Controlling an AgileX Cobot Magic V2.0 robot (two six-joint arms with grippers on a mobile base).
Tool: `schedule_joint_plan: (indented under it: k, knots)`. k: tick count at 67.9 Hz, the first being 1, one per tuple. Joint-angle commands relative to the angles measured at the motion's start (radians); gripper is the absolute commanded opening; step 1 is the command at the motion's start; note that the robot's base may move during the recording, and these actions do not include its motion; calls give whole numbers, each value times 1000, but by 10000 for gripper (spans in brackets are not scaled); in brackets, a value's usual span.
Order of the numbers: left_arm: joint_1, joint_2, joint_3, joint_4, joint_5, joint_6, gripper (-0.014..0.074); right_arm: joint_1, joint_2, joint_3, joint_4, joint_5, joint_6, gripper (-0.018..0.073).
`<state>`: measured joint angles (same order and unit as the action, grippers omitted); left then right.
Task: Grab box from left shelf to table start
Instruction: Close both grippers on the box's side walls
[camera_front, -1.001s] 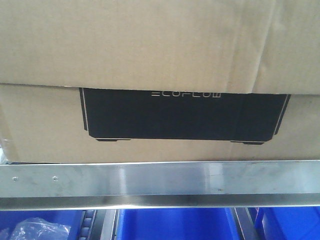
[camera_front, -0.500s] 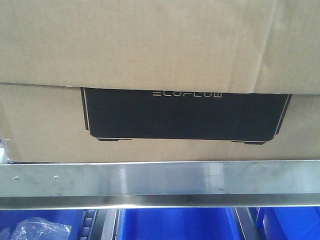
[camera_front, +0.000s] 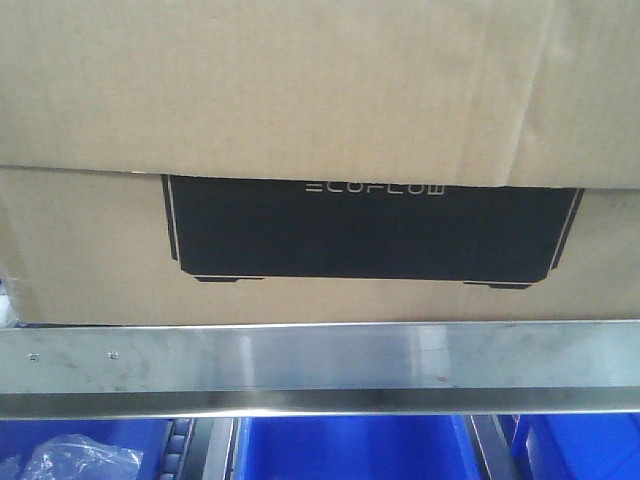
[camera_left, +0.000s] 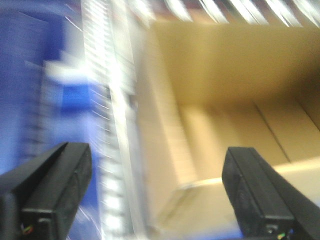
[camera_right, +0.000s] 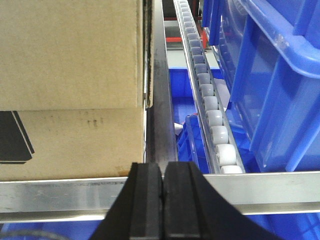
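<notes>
Box: on the left shelf, behind the front rail

Item 1, box (camera_front: 300, 90). Brown corrugated cardboard, filling the front view. I read "ECOFLOW" on its black printed rectangle (camera_front: 370, 230), whose top edge sits under a plain overlapping flap. It sits on the left shelf (camera_front: 320, 360), just behind the brushed metal rail with its small screws.

Item 2, left gripper (camera_left: 155, 200). I see the fingers (camera_left: 55, 190) spread wide, nothing between them. The view is badly blurred. One finger lies in front of blue plastic, the other in front of the box's cardboard. I cannot tell whether either touches anything.

Item 3, right gripper (camera_right: 163, 170). Its fingers (camera_right: 147, 200) are pressed flat together and I see nothing pinched in them. Their tips appear in front of the rail, near the box's right corner. I cannot tell whether they touch the rail.

Item 4, blue bins (camera_front: 340, 450). Plastic, below the rail in the front view. The leftmost one holds a crumpled clear plastic bag (camera_front: 70, 465). I cannot see into the others.

Item 5, roller track (camera_right: 210, 115). A row of pale rollers running back beside the box, with more blue bins to its right, one standing above the track.
</notes>
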<state>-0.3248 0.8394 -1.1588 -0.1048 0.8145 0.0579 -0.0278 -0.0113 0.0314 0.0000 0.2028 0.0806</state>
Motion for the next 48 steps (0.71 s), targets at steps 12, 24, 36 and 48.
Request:
schedule_joint_plan:
  k: [12,24,36,48]
  knots:
    - [-37,289,-206,20,66,-85,443,-4,-9,3,-11,-87,-1,58]
    - [-37,474,-355,59,188,-180,443,-4,-9,3,-11,-87,-1,58]
    - [-37,625,-512,112,365,-221,443,-4,-9,3,-11,-87,-1,58]
    - [-37,707,-605,170,419,-261,440,-4,-9,3,-11,-87,-1,58]
